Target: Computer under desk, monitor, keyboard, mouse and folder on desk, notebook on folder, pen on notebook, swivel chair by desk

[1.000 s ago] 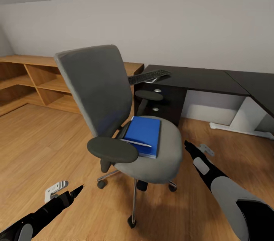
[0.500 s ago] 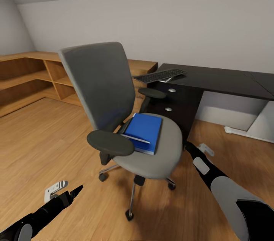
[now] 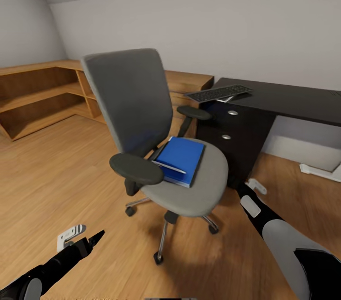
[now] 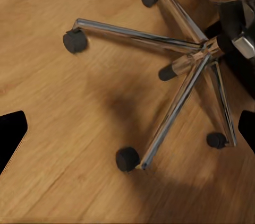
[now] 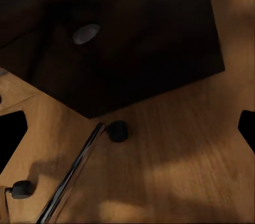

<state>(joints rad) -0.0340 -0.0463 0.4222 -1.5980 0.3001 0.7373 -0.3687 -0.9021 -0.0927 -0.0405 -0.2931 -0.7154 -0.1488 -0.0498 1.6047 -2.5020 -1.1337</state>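
Head view first: swivel chair [image 3: 156, 148] stands mid-floor, its far armrest close to the desk [image 3: 284, 96] and its dark drawer unit [image 3: 234, 141], with open wood-plank floor [image 3: 61, 177] to the left and in front. Blue folder [image 3: 181, 160] lies on the seat with the white pen [image 3: 169, 166] on top near the closer armrest. Keyboard [image 3: 219, 93] sits at the desk's near corner, overhanging the edge. Low wooden shelving [image 3: 42, 96] lines the sloped-ceiling walls. Left tool [image 3: 83, 238] hangs low over bare floor; right tool [image 3: 248, 186] is by the drawer unit; I cannot tell the spread of either here. Since the earlier frame the whole picture has shifted rightward, so the camera turned.

Left wrist view: chrome chair base [image 4: 180, 70] on castors, fingertips wide apart.

Right wrist view: drawer unit [image 5: 122, 33] with a silver knob [image 5: 86, 33], a castor [image 5: 118, 131] just beside it, fingertips wide apart
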